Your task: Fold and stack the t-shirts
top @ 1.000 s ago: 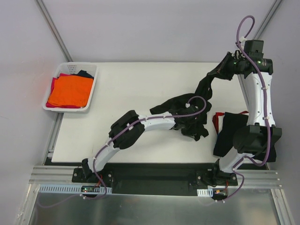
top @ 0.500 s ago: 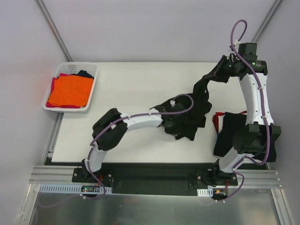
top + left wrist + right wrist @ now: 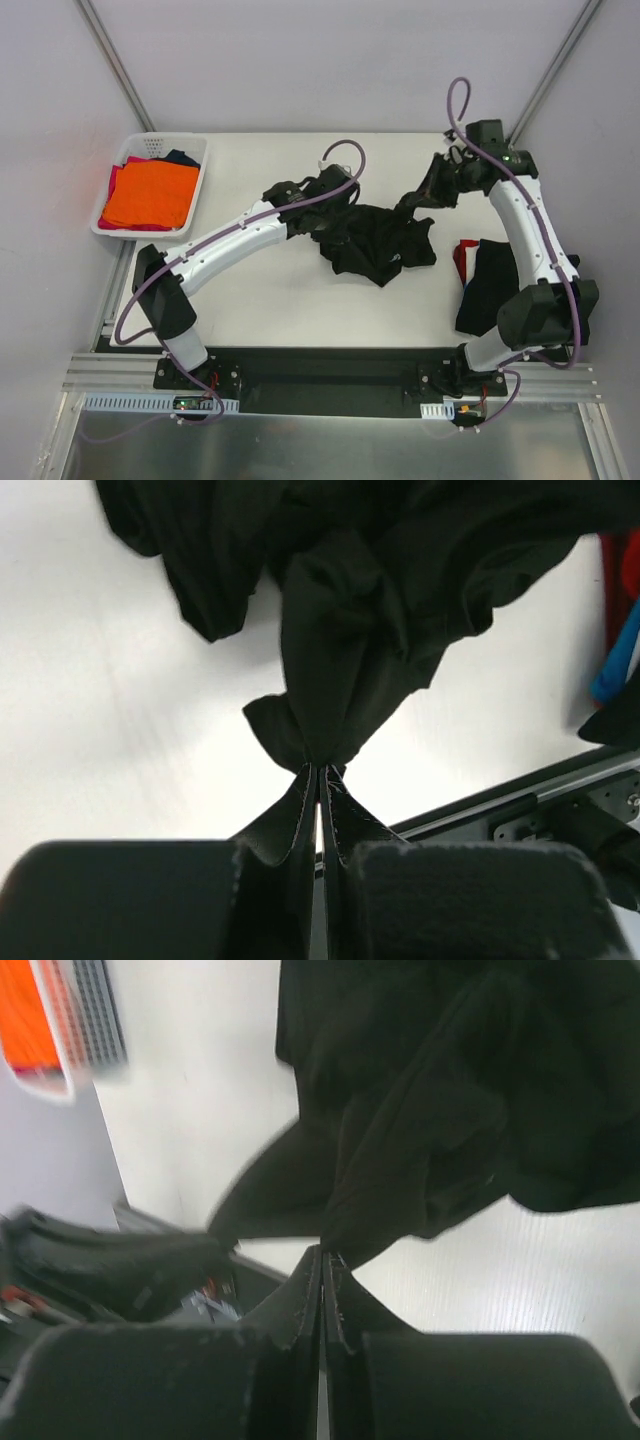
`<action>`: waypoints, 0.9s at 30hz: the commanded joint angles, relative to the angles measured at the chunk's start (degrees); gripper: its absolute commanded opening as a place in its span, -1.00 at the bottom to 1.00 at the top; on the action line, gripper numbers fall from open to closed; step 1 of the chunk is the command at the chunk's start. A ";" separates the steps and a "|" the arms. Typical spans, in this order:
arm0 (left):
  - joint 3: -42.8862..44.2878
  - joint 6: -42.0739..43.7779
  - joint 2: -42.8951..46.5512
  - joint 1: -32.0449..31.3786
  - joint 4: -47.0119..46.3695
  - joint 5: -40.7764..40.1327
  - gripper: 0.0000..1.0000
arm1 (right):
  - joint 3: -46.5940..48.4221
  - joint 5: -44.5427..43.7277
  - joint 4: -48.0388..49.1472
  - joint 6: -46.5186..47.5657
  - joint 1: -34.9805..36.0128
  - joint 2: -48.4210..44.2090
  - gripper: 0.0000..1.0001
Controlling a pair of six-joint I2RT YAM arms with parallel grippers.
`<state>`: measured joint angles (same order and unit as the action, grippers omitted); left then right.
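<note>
2 grippers share 1 black t-shirt (image 3: 375, 240), which lies crumpled on the white table (image 3: 250, 290) a little right of centre. Its middle is bunched on the surface and its 2 ends are drawn up toward the arms. The left gripper (image 3: 320, 778) is pinched tight on a gathered fold at the shirt's left end. In the left wrist view its fingers (image 3: 287, 823) meet with only a sliver of light between them, and the cloth fans out from that pinch. The right gripper (image 3: 322, 1256) is likewise clamped on black cloth at the shirt's far right corner, and from the top the fabric runs as a narrow twisted strip from that grip down to the main heap. The left arm reaches long across the table from its base, while the right arm bends inward from the right edge. At the table's right edge, near the right arm's base, a folded black t-shirt (image 3: 490, 280) lies on top of red cloth (image 3: 461, 258); the left wrist view shows a blue patch (image 3: 610, 670) there too. At the far left corner stands a white lattice basket (image 3: 172, 137) with an orange t-shirt (image 3: 150, 195) on top and navy cloth (image 3: 183, 157) showing behind it.
</note>
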<state>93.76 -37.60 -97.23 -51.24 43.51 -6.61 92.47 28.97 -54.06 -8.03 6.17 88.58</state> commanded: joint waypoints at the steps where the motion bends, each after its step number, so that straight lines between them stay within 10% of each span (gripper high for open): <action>1: 1.96 1.57 4.24 2.55 8.96 -5.25 -1.00 | -6.76 -3.48 -1.49 1.09 6.73 -6.22 -0.98; 15: -21.51 -9.50 20.49 5.89 14.50 -0.94 -1.00 | -17.67 -9.98 -3.06 0.38 22.13 -12.11 -0.98; 27: 8.71 -11.26 19.10 5.89 31.90 -11.58 -1.00 | -4.05 -17.01 -11.42 2.06 21.77 -17.64 -0.98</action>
<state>95.74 -47.59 -79.26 -45.06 67.92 -13.96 84.33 15.11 -61.84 -6.44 28.23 74.81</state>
